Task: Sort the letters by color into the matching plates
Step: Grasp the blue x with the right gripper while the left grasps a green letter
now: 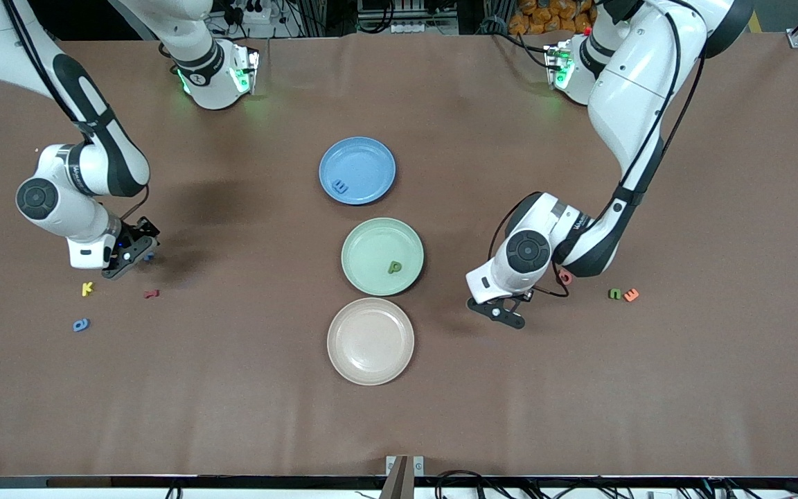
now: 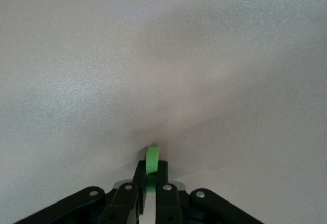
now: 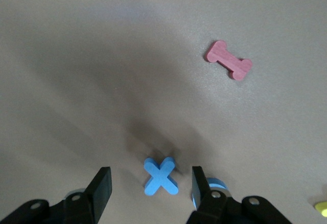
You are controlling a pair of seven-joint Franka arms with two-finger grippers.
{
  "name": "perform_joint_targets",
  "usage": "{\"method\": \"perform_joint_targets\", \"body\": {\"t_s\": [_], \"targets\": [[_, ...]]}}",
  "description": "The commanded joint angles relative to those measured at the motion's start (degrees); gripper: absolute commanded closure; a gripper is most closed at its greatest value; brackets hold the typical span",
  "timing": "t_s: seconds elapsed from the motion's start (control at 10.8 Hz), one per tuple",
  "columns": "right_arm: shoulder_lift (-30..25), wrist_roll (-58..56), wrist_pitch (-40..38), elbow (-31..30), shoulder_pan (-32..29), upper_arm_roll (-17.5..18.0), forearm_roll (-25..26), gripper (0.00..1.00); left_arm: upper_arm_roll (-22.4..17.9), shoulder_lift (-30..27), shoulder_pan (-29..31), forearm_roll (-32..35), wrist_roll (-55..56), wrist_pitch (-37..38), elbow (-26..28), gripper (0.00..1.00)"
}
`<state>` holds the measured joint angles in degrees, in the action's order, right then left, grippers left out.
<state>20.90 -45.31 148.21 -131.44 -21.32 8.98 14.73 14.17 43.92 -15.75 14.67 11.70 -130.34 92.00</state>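
One wrist view alone shows the left gripper (image 2: pixel 151 187) pinching a green letter (image 2: pixel 152 161).

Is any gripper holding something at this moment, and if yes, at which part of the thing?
The left gripper is shut on a green letter, pinching its flat faces. The right gripper is open around a blue X on the table, holding nothing.

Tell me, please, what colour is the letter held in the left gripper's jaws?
Bright green letter; the left wrist view shows it best.
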Motion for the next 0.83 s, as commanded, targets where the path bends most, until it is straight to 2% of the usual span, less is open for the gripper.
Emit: {"method": "perform_joint_targets", "body": {"t_s": [0.0,0.28,0.74], "targets": [[1.2,-0.6,1.7,0.0,-0.6,0.3,1.5,0.28,0.2,-0.6,0.2,-0.8,3.6,0.6,-0.9,1.0],[1.8,-0.7,2.7,0.0,-0.5,-0.2,2.0,0.32,0.5,-1.9,0.1,-6.0,8.1,0.6,-3.8,1.0],[3.1,-2.2,5.2,0.0,-0.4,-1.8,2.1,0.37,3.6,-2.7,0.1,-6.0,17.2,0.5,-3.8,1.0]]}}
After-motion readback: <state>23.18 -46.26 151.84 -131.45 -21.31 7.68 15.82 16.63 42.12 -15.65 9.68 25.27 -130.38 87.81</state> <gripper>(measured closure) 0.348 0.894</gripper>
